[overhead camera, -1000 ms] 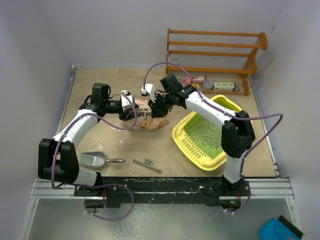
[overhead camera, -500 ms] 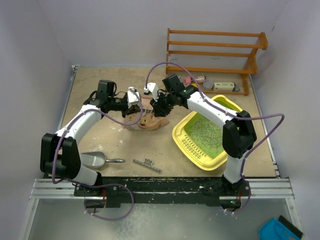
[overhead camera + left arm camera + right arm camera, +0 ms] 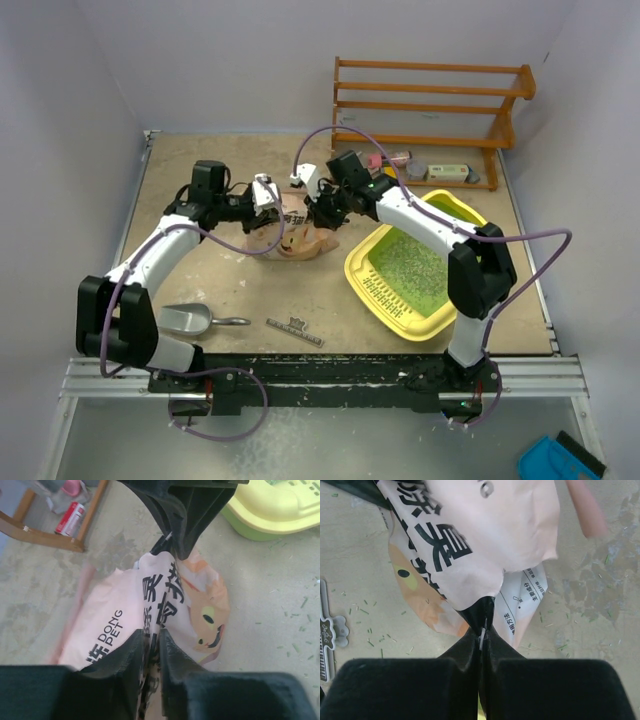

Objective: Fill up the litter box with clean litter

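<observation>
Left of the box (image 3: 372, 285), your left fingers (image 3: 125, 665) pinch one edge of the bag (image 3: 292, 240) and your right fingers (image 3: 460, 655) pinch the opposite edge, likely to pull its top open. Thin litter (image 3: 412, 262) lies in the box; more looks needed.

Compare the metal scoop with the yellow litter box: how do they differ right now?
The metal scoop is small and silver; the litter box is large and yellow with a green floor. The scoop lies at the near left of the table, the litter box on the right. The litter box holds scattered litter; none shows in the scoop. Both rest flat on the table.
</observation>
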Robot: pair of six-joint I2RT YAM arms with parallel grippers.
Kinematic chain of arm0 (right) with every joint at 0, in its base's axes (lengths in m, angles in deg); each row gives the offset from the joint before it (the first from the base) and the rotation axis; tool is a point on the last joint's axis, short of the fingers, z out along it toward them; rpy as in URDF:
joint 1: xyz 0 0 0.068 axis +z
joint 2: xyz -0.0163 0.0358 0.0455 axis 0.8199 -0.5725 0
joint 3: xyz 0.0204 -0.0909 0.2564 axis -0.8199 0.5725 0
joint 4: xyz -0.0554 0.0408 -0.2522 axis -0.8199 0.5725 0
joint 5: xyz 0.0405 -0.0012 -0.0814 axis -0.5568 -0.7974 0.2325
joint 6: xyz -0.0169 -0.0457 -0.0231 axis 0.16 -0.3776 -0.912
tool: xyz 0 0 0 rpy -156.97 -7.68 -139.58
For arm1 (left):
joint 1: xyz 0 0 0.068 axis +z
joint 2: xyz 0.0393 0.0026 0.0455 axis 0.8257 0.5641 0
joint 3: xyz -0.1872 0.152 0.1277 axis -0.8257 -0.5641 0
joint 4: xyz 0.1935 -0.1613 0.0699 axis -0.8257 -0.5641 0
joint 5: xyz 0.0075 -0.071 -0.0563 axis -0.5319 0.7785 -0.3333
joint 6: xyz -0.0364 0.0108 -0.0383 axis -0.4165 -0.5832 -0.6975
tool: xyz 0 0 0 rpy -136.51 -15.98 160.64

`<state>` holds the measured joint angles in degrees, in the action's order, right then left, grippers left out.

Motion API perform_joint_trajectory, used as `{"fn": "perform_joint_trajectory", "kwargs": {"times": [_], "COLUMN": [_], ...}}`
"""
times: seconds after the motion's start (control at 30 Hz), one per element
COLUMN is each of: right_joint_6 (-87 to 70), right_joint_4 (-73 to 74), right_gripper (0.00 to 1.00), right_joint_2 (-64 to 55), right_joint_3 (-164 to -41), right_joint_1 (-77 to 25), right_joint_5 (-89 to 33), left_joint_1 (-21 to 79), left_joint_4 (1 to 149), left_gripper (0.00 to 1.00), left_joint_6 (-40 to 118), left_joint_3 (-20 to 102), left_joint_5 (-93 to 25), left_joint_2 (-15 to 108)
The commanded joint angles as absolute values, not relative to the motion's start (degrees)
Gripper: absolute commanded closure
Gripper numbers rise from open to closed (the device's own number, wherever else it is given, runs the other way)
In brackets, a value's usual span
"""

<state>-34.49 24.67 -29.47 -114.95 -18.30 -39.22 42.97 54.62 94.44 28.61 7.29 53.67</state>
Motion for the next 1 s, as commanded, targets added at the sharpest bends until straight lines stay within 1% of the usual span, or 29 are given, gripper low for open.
{"fn": "perform_joint_trajectory", "kwargs": {"times": [0.0, 0.03, 0.07, 0.13, 0.17, 0.2, 0.27, 0.37, 0.4, 0.43, 0.5, 0.6, 0.67, 0.7, 0.73, 0.77, 0.9, 0.97], "right_joint_6": [-33.54, -33.51, -33.74, -34.18, -34.22, -34.23, -34.1, -33.87, -33.72, -33.73, -33.87, -33.49, -33.35, -33.4, -33.33, -33.35, -33.48, -33.25], "right_joint_4": [26.75, 27.21, 27.84, 27.86, 27.73, 27.58, 27.38, 26.89, 26.75, 26.81, 27.62, 29.14, 29.73, 29.79, 30.1, 30.6, 31.96, 32.13], "right_gripper": [1.0, 1.0, 1.0, 1.0, 1.0, 1.0, 1.0, 1.0, 1.0, 1.0, 1.0, 1.0, 1.0, 1.0, 1.0, 1.0, 0.99, 0.9], "right_joint_2": [-25.99, -25.84, -25.82, -25.83, -25.82, -25.74, -25.37, -24.66, -24.49, -24.38, -24.17, -23.89, -23.74, -23.57, -23.42, -23.41, -24.13, -24.4], "right_joint_3": [-113.15, -113.37, -113.69, -114.22, -114.24, -114.2, -114.11, -113.67, -113.57, -113.54, -113.7, -114.07, -114.41, -114.25, -114.02, -113.91, -113.2, -112.84], "right_joint_1": [-20.34, -20.33, -20.35, -20.3, -20.33, -20.29, -20.35, -20.29, -20.33, -20.3, -20.29, -20.27, -20.36, -20.3, -20.34, -20.3, -20.51, -20.49], "right_joint_5": [-38.38, -39.17, -39.64, -39.69, -39.78, -40.02, -40.46, -41.63, -41.7, -41.86, -42.05, -42.58, -41.89, -40.99, -39.52, -38.23, -33.51, -31.94], "left_joint_1": [44.08, 44.06, 43.99, 43.97, 43.97, 43.97, 44.03, 43.97, 43.97, 44.03, 43.97, 43.97, 44.0, 43.98, 43.97, 43.97, 44.02, 44.06], "left_joint_4": [59.57, 59.5, 58.76, 56.34, 54.42, 50.24, 44.24, 43.26, 43.31, 42.66, 40.52, 37.29, 37.02, 36.98, 37.77, 39.44, 40.06, 40.56], "left_gripper": [0.57, 0.46, 0.39, 0.16, 0.08, 0.05, 0.05, 0.07, 0.1, 0.15, 0.33, 0.46, 0.59, 0.75, 0.97, 1.0, 1.0, 1.0], "left_joint_6": [95.85, 96.18, 97.3, 99.2, 100.55, 102.44, 106.29, 107.36, 107.48, 108.57, 109.92, 111.58, 111.31, 110.92, 109.7, 107.46, 103.04, 101.05], "left_joint_3": [28.16, 28.27, 28.56, 29.45, 30.3, 31.74, 34.87, 36.88, 36.99, 37.31, 38.4, 39.23, 39.14, 39.07, 38.95, 38.8, 40.88, 41.98], "left_joint_5": [9.33, 9.15, 9.05, 8.88, 8.68, 8.62, 9.56, 11.7, 12.39, 12.53, 10.83, 8.09, 6.64, 5.79, 4.7, 2.83, -0.6, -1.23], "left_joint_2": [49.85, 49.72, 49.59, 50.08, 50.85, 51.87, 54.63, 57.99, 58.65, 59.18, 60.66, 62.2, 62.51, 62.63, 62.58, 62.45, 63.11, 63.26]}}
